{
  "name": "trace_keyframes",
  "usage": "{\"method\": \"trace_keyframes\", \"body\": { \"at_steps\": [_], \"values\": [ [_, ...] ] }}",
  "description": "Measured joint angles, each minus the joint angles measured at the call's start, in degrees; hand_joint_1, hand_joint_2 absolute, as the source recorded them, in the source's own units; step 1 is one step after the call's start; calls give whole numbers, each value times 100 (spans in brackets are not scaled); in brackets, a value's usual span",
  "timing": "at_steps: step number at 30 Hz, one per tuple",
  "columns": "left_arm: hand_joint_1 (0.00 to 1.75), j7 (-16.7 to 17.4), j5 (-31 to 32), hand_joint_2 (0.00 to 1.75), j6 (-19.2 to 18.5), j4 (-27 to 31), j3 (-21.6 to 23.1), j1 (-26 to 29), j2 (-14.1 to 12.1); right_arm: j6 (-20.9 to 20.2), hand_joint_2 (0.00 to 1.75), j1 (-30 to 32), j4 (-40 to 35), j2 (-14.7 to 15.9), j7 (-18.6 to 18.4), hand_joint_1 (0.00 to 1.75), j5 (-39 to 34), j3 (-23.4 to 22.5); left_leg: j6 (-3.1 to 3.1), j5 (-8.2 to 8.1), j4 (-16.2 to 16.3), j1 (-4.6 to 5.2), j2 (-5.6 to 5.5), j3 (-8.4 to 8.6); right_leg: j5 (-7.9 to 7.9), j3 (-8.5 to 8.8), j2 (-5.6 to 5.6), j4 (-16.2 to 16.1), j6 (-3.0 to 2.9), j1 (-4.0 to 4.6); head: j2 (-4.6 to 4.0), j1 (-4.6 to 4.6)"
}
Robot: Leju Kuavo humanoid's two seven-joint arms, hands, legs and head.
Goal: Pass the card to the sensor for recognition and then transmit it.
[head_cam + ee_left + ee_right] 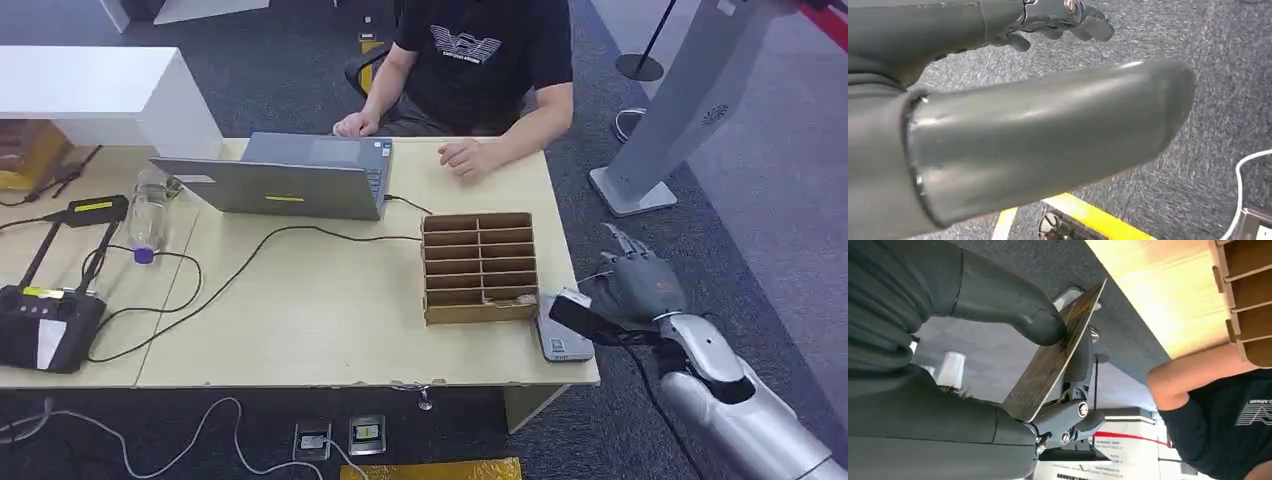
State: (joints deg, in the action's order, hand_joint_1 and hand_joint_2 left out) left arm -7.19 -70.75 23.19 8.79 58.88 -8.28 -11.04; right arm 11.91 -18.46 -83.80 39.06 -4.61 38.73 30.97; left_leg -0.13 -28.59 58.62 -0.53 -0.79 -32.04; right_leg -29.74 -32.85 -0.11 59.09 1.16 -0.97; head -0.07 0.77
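Right hand (640,285) is pinching one dark card (585,318) between thumb and fingers, hovering at the table's (330,330) near right corner, just right of one grey sensor (560,340) lying beside one cardboard slotted box (478,267). Wrist camera is partly covering the sensor. I am reading the left hand (1068,17) as open over carpet. One person (480,60) is sitting far side, cut off above.

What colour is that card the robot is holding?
The card is dark brownish with a pale edge, seen best in the right wrist view, pinched by the right hand.
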Motion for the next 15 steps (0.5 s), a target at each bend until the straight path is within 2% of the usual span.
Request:
{"method": "trace_keyframes", "body": {
  "at_steps": [8, 15],
  "values": [
    [0, 0, -13, 0, -17, 0, 0, -2, -2, -87, 175, 214, -384, 81, -19, 175, -33, -48, 0, 0, -1, 0, 1, 0, 0, -1, 4, 0, 0, 0, 0, 0],
    [0, 70, -30, 0, -4, 0, 0, -4, 2, -15, 175, 353, -324, -15, -72, 175, -41, 109, 0, 0, -1, 0, 1, -2, -1, -1, 3, 0, 0, 0, 0, -2]
  ]
}}
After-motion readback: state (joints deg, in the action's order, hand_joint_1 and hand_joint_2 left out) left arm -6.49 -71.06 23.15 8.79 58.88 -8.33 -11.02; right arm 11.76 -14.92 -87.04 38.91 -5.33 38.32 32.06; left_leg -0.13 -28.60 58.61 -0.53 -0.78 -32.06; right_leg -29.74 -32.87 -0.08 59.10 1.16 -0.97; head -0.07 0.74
